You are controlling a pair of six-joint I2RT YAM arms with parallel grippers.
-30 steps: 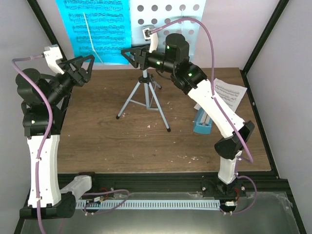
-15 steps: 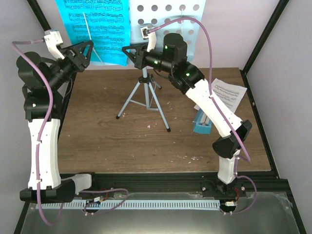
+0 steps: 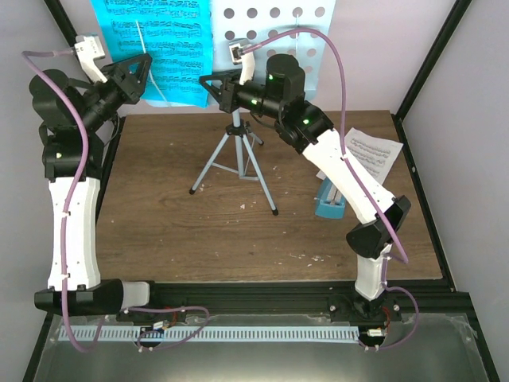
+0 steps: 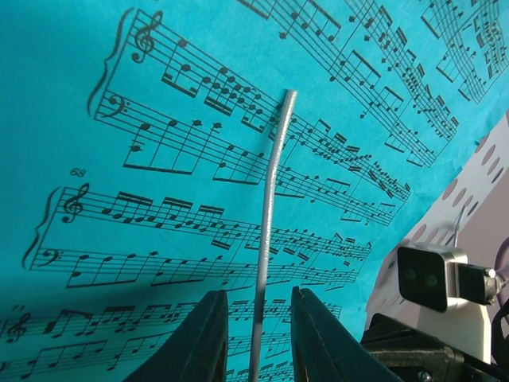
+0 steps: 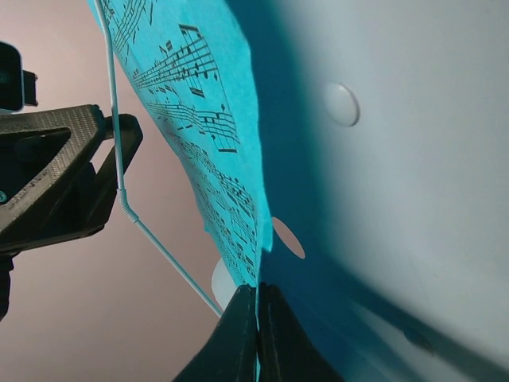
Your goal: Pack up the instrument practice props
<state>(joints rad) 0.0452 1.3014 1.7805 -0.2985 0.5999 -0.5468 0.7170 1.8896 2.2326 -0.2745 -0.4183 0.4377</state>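
Since a second ago my left arm has lifted and reached in toward the page, so my left fingers [image 4: 256, 318] now sit either side of the thin silver wire page-holder [image 4: 270, 199] that lies across the cyan paper music sheet [image 3: 159, 48]. They have narrowed but stand slightly apart, with the wire in the gap and touching neither. My right fingers [image 5: 257, 294], apart a second ago, are now clenched on the sheet's lower right corner, just beside the pale blue perforated metal music stand [image 3: 263, 22] on its thin tripod legs. I judge the split is deliberate: the wire pins the page against the stand, so one arm has to swing it clear while the other keeps the paper from slipping as it comes free. The sheet hangs upright on the stand's left side, overhanging its edge. The stand, the small teal pyramid metronome [image 3: 328, 203] and the white music sheet [image 3: 374, 155] on the brown wooden worktop [image 3: 175, 231] lie where they did. Nothing looks packed yet.
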